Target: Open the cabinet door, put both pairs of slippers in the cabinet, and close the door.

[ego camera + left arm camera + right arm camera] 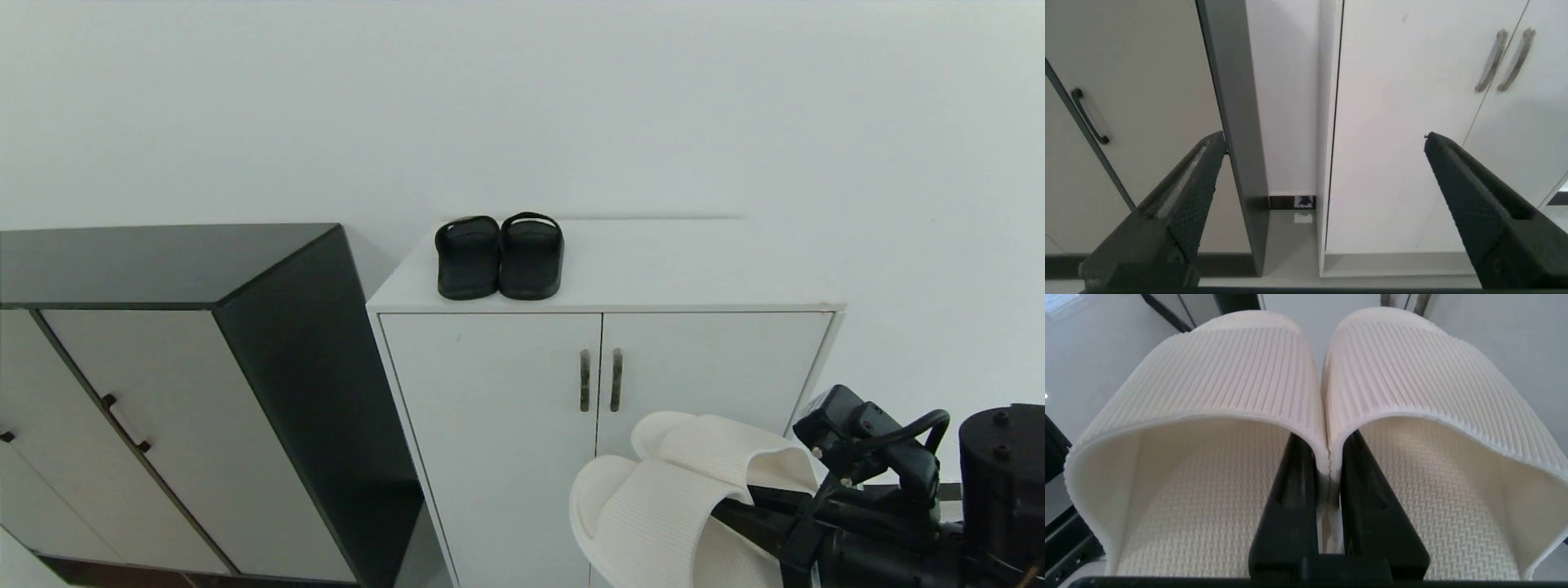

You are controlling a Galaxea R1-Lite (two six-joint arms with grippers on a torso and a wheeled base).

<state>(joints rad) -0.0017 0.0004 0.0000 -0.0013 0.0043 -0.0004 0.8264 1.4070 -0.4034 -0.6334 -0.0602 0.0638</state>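
Observation:
A white cabinet (490,425) stands before me with both doors closed and two upright handles (600,380) at the middle. A pair of black slippers (500,255) sits on its top, near the left end. My right gripper (1325,469) is shut on a pair of white ribbed slippers (678,498), pinching their inner sides together, low in front of the right door. My left gripper (1323,155) is open with nothing between its fingers, facing the gap between the white cabinet's left door (1404,122) and the dark cabinet.
A black cabinet (163,392) with pale doors and dark handles stands close on the left of the white one, with a narrow gap (1290,122) between them. A plain white wall rises behind.

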